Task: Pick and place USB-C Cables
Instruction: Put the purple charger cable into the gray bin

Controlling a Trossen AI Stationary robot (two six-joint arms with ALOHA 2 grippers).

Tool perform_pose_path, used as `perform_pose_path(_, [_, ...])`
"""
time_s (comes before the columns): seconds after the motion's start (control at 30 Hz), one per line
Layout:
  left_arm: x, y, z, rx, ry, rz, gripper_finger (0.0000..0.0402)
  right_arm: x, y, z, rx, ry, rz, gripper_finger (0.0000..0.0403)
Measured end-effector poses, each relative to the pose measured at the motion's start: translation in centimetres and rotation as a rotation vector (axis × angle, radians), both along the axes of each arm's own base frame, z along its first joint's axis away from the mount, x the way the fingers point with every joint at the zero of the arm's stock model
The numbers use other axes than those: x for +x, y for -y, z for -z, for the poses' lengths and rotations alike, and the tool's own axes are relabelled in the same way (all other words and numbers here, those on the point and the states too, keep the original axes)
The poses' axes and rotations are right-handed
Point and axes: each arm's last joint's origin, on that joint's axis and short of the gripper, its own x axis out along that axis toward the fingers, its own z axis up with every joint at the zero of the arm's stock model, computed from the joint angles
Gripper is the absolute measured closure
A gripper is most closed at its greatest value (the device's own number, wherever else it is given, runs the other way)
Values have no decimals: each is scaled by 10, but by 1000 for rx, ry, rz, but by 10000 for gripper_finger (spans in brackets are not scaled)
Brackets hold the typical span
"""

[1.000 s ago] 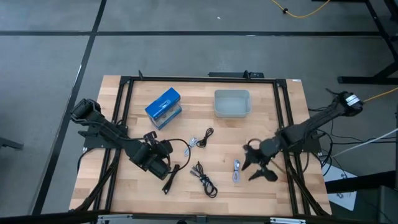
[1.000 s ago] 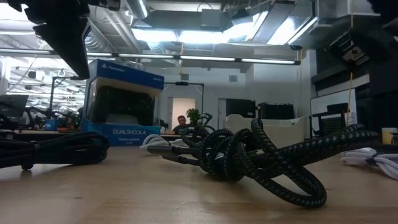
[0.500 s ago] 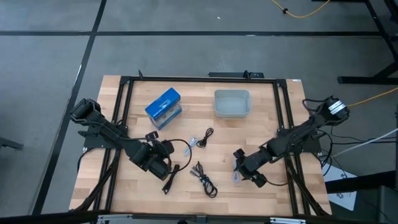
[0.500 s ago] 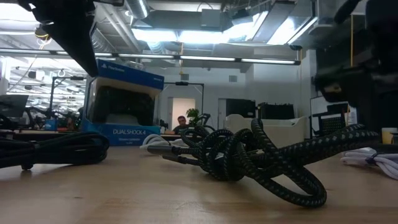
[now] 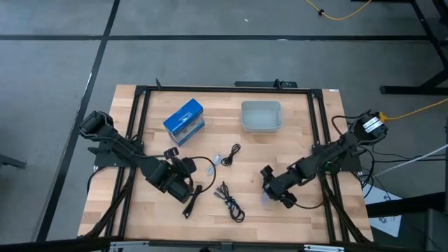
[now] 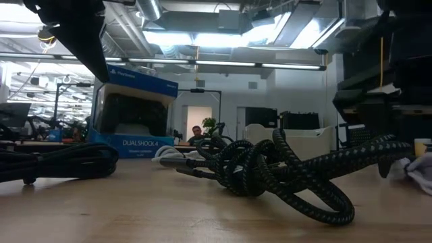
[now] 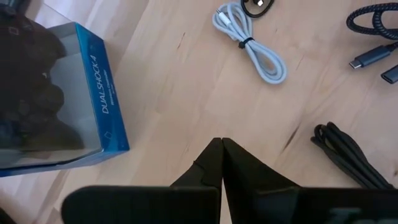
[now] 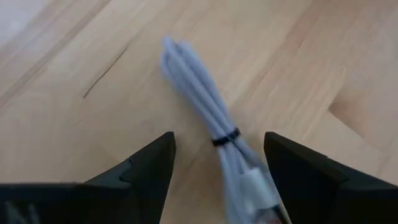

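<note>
My right gripper (image 5: 269, 190) hangs open low over a silver-white bundled cable (image 8: 214, 118), one finger on each side of it; I cannot tell whether they touch. That cable lies flat on the wood (image 6: 422, 169). My left gripper (image 7: 222, 143) is shut and holds nothing, above the table's left-middle (image 5: 183, 173). A black-green braided cable (image 5: 229, 200) lies coiled near the near edge (image 6: 270, 169). A second white cable (image 7: 249, 45) and a small black one (image 5: 234, 150) lie mid-table. A plain black cable (image 5: 190, 203) lies beside the left gripper.
A blue boxed game controller (image 5: 185, 120) stands at the far left. A clear shallow tub (image 5: 261, 116) sits at the far middle. A black frame (image 5: 224, 89) borders the table. Bare wood shows between the tub and the right gripper.
My right gripper has moved toward the table's left and come down, so that it now stands over the silver-white cable with its fingers on either side. The cables have stayed where they were.
</note>
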Motion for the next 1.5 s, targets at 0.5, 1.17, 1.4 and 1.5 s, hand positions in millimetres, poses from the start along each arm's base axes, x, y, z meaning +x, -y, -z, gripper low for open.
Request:
perform_pose_path(0.5, [1,1,0,-10,15,0,402,0,5,-9,104,-4,289,363])
perform_pose_path(1.17, [6,3,-1,-38,70,-3,401,12,116,-145,-578,317,914,381])
perform_pose_path(1.4, [7,3,-1,-18,82,-7,401,16,180,-127,-328,186,929,381])
perform_pose_path(1.5, [7,3,-2,-19,85,-7,402,18,200,-116,-300,194,929,381])
